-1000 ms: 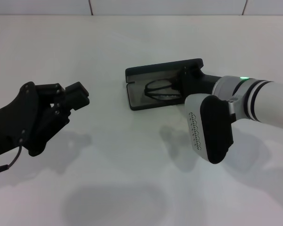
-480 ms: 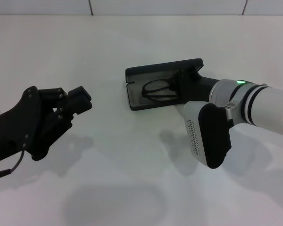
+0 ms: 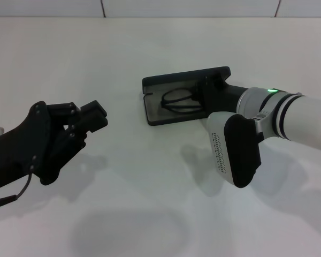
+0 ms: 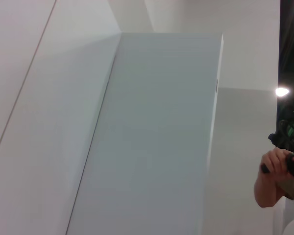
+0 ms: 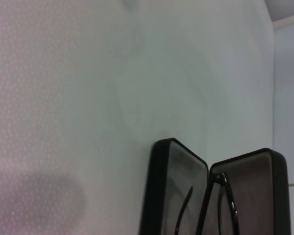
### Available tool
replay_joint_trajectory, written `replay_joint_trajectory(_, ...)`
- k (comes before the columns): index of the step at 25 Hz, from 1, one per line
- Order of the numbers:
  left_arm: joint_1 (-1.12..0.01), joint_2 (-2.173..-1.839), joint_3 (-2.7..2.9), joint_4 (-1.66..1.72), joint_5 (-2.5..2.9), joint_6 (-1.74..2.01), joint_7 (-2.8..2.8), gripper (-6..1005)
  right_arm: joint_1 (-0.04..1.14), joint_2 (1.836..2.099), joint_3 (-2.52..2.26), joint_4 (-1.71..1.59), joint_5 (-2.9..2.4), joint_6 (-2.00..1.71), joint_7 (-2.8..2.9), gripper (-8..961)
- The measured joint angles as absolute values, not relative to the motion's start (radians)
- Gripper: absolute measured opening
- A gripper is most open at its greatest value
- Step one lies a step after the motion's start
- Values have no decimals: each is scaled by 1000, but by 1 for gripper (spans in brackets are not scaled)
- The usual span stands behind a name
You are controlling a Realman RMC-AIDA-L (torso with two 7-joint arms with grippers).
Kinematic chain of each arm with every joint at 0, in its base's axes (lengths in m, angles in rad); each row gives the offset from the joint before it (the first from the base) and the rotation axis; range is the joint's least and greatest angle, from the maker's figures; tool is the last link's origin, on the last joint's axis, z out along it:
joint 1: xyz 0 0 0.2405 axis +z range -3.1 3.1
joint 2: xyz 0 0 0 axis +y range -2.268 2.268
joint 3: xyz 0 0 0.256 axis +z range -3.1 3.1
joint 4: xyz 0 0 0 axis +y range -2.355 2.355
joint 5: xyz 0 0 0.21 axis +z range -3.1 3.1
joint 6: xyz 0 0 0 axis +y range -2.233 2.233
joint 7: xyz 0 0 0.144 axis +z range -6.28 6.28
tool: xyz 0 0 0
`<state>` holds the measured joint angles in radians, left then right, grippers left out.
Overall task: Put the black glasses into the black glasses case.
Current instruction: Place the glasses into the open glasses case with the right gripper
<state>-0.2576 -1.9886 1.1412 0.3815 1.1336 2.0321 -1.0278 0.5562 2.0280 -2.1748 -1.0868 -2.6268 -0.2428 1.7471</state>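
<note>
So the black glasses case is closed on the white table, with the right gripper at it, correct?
Not quite: the black glasses case lies open, not closed, with the black glasses inside it. The head view shows this. It is on the white table, with the right gripper at it.

One glasses case [image 3: 166, 101] (one glasses [image 3: 177, 100])

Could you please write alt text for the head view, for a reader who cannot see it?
The right hand reaches into the open black glasses case, where the black glasses lie. The left hand hovers apart over the white table.
</note>
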Motion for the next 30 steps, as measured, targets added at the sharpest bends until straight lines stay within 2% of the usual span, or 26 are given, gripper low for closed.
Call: replay_joint_trajectory(30, -262, -1988, 1138, 382, 1134, 2031, -1014, 82, 581, 2028, -2205, -1055, -2597, -184, 1752, 198)
